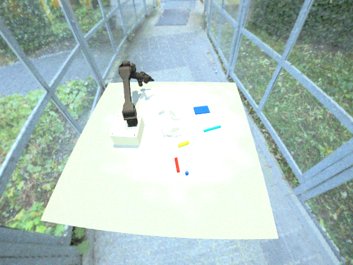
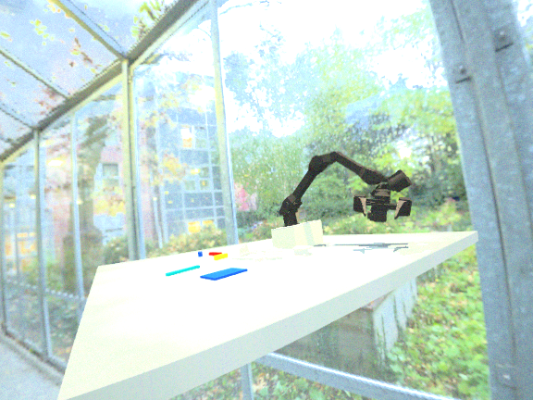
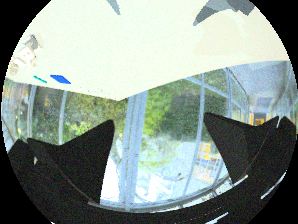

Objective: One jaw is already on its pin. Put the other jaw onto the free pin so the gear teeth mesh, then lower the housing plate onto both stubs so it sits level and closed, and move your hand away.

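Note:
Pale, washed-out parts lie mid-table in two groups: a curved pale piece [image 1: 174, 115] at the back and a pale rounded assembly [image 1: 171, 132] nearer the front. The pale parts [image 3: 25, 56] also show at the far left in the wrist view. I cannot tell which are jaws, pins or housing plate, nor whether teeth mesh; they almost merge with the table [image 1: 147, 196] [image 2: 139, 324] [image 3: 125, 55]. My gripper [image 1: 152, 80] [image 2: 382, 207] [image 3: 161, 120] is open and empty, high above the table's back left part, well away from the pale parts.
A blue plate [image 1: 201, 110] [image 2: 224, 274] [image 3: 60, 79] and a cyan rod [image 1: 212, 129] [image 2: 182, 270] lie right of the pale parts in the top view. A yellow block [image 1: 184, 143], a red bar [image 1: 177, 165] and a small blue piece [image 1: 187, 173] lie nearer the front.

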